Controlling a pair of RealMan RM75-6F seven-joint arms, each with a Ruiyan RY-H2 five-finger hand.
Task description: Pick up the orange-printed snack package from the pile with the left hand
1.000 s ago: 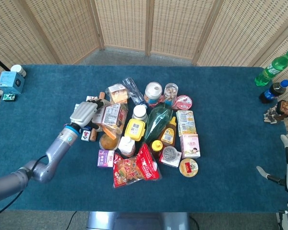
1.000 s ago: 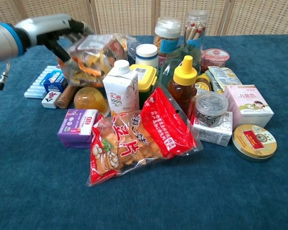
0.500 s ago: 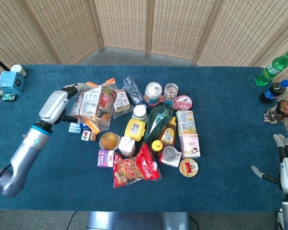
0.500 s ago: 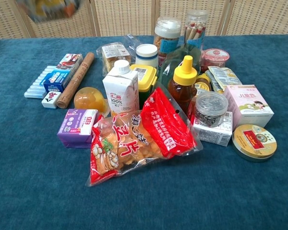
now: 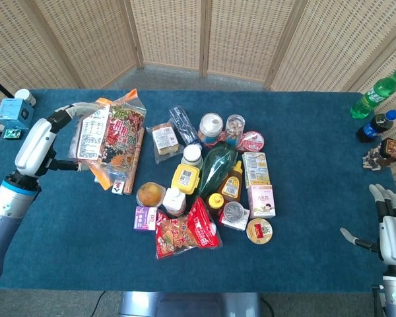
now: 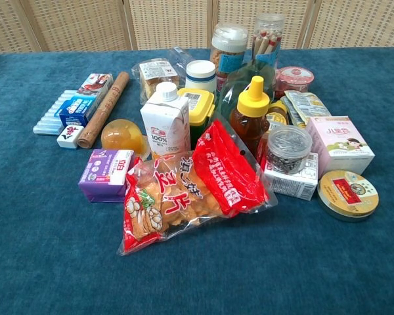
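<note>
My left hand (image 5: 61,125) holds the orange-printed snack package (image 5: 110,137) up in the air, left of the pile, in the head view. The package is a clear bag with orange edges and a white label, hanging tilted over the table's left part. The chest view shows neither the hand nor the package. My right hand (image 5: 390,224) hangs at the table's right edge with its fingers spread and nothing in them.
The pile stays mid-table: a red snack bag (image 6: 184,190), milk carton (image 6: 165,121), honey bottle (image 6: 249,118), purple box (image 6: 105,174), green bottle (image 5: 216,165), round tin (image 6: 347,193). Soda bottles (image 5: 376,99) stand far right; a blue box (image 5: 14,112) sits far left.
My left hand has lifted the orange-printed package out of the pile and carried it up and leftwards, out of the chest view. The right hand has barely shifted.
</note>
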